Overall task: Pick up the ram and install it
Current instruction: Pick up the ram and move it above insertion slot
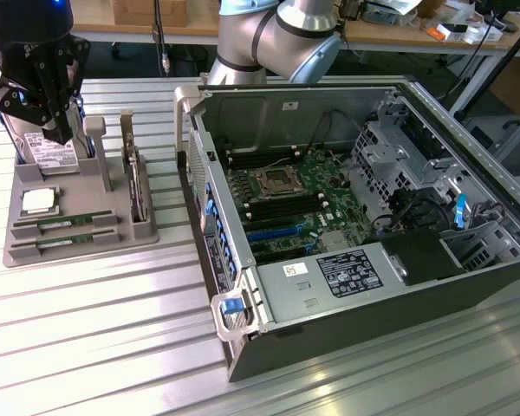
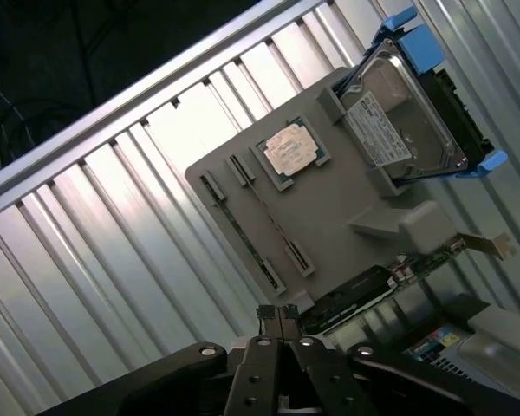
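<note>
Clenched, empty gripper (image 1: 59, 133) being held over a tray (image 1: 106, 210).
The ram (image 1: 67, 223) is being cradled in its slots, nine o'clock of the computer (image 1: 269, 113).

Arm (image 1: 277, 39) aloft, jaws tight together, empty.

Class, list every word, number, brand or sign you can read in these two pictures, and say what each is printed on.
No text is clear enough to quote.
Black label on the silver power supply box: white print, too small to read.
White sticker on the same box: too small to read.
White label on the hard drive: lines of print, unreadable.
CPU chip: faint markings, unreadable.
</note>
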Controlling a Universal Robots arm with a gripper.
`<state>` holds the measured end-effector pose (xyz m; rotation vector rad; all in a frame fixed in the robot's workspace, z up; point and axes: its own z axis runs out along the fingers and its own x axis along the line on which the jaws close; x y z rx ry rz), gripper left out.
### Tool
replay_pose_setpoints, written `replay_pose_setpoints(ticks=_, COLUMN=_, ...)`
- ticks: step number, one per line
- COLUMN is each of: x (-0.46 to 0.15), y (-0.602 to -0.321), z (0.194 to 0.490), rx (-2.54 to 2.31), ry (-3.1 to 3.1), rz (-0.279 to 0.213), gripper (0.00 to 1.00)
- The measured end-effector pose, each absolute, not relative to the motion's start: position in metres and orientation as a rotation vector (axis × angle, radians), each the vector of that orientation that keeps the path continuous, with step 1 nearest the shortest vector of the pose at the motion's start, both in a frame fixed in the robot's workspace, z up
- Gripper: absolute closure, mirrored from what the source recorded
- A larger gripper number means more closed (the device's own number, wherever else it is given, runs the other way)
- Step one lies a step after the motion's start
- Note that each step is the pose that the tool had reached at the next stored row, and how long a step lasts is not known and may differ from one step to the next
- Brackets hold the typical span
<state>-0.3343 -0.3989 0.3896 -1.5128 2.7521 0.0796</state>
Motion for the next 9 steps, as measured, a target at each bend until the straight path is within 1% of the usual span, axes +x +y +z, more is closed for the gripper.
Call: replay_pose_setpoints(ticks=9, x=-0.3343, y=-0.3989, z=0.3896, rx=-1.642, ry=2.680, rz=0.080, gripper=0.90)
